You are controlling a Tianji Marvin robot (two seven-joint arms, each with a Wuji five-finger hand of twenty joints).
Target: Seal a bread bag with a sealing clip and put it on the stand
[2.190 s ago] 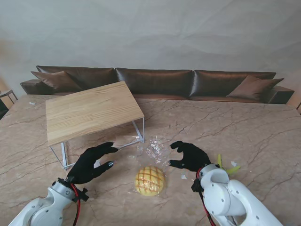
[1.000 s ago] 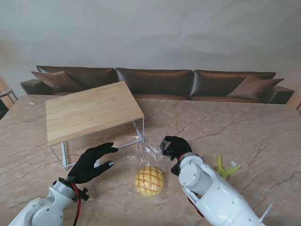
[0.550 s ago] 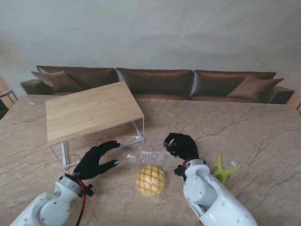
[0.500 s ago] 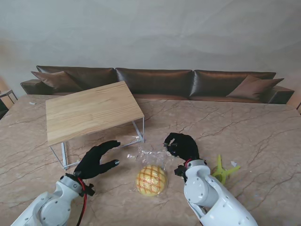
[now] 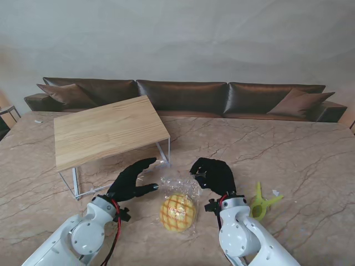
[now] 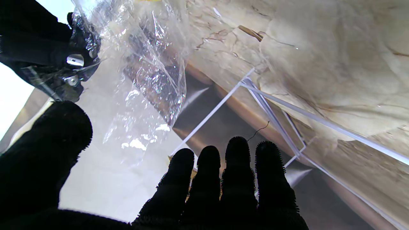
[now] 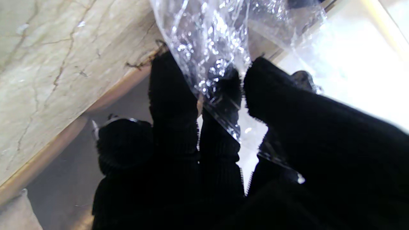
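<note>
A marble table (image 5: 288, 149) seen from over the robot's shoulders, with a dark leather sofa (image 5: 183, 95) along its far edge. The right hand (image 5: 213, 173), in a black glove, pinches the upper edge of a clear plastic bread bag (image 5: 178, 191); in the right wrist view its thumb and fingers (image 7: 174, 95) close on crinkled film (image 7: 211, 41), so this hand has hold of the bag. The bag runs down from that grip, just to the hand's left and nearer to me, with a round golden bun (image 5: 177, 212) scored in a criss-cross pattern sitting in its bottom. The bun still rests on the table.

The left hand (image 5: 133, 180), also gloved in black, is spread and holds nothing. Its fingers (image 6: 238, 166) point toward the bag, close beside the film but apart from it; the left wrist view shows the loose plastic (image 6: 143, 64) hanging just past the thumb.

A yellow-green sealing clip (image 5: 259, 202) lies on the table to the right of the right hand, near its wrist, untouched. The stand (image 5: 108, 131), a light wooden top on thin white metal legs, sits beyond the left hand, farther from me, with nothing on it.
</note>
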